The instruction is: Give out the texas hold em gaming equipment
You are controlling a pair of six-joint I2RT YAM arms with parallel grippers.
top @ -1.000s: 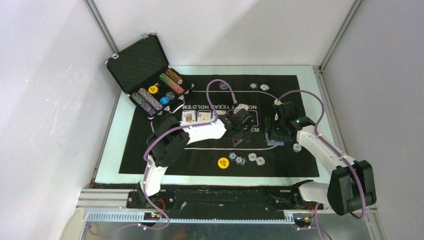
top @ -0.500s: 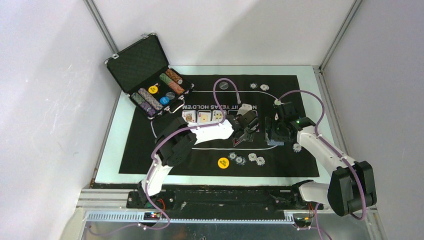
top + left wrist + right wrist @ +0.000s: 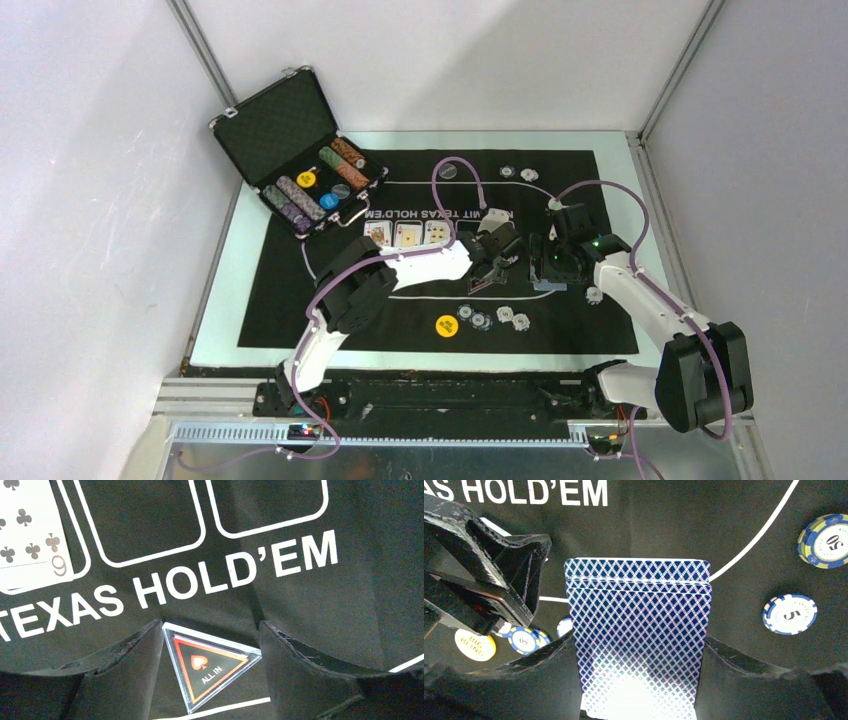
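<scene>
My left gripper (image 3: 495,263) is shut on the red-black "ALL IN" triangle marker (image 3: 210,666). My right gripper (image 3: 550,266) is shut on a blue-backed deck of cards (image 3: 639,630), held just right of the left gripper. Three face-up cards (image 3: 406,233) lie in a row on the mat; the nine of clubs (image 3: 30,535) shows in the left wrist view. Several small chips (image 3: 492,317) and a yellow "BIG BLIND" disc (image 3: 446,325) lie near the front.
The open black case (image 3: 268,125) with chip rows and discs stands at the back left. Two chips (image 3: 518,173) and a clear disc (image 3: 449,170) lie at the mat's far edge. A "5" chip (image 3: 789,614) and a "50" chip (image 3: 826,541) lie right of the deck.
A third face-up card has come into view in the row. My left gripper has moved right, away from the cards and close to the deck. The right arm has stayed put.
</scene>
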